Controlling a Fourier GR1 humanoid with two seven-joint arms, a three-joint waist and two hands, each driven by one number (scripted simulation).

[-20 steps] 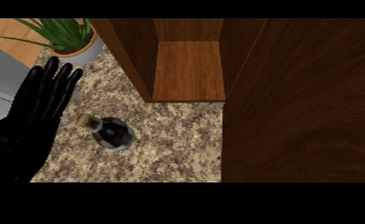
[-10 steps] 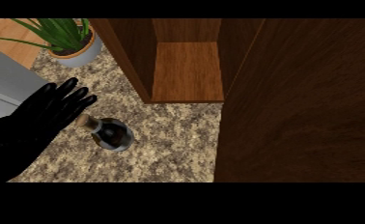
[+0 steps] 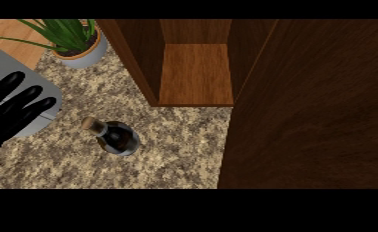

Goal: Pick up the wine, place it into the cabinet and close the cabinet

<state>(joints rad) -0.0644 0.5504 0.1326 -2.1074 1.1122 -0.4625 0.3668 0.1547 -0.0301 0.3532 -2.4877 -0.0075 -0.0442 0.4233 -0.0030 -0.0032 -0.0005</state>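
Since half a second ago the left hand [image 3: 22, 107] has been drawn back toward the left edge of the head view, so that a wider stretch of counter is now seen between it and the wine bottle [image 3: 117, 137]; a full second ago it was raised higher and spread wide. Only the fingers and part of the palm are shown now, slightly bent and parted, closed on nothing. The right hand is not seen at all.

The wine bottle is stood on the granite counter [image 3: 177, 151], seen almost from above, its corked neck tipped toward the upper left and so toward the hand. It is found to the right of the hand and a little lower in the view, near but apart from it. As the only hand in view, the left is judged the nearer one for the pick. The bottle's long axis is close to upright, so a grasp round its body from the side is probably called for.

The cabinet [image 3: 196, 76] is open above and to the right of the bottle, its wooden shelf bare, with the door [image 3: 310, 106] swung out along the right. A potted plant [image 3: 74, 43] is set at the upper left, well apart from the bottle. Nothing is yet lifted.
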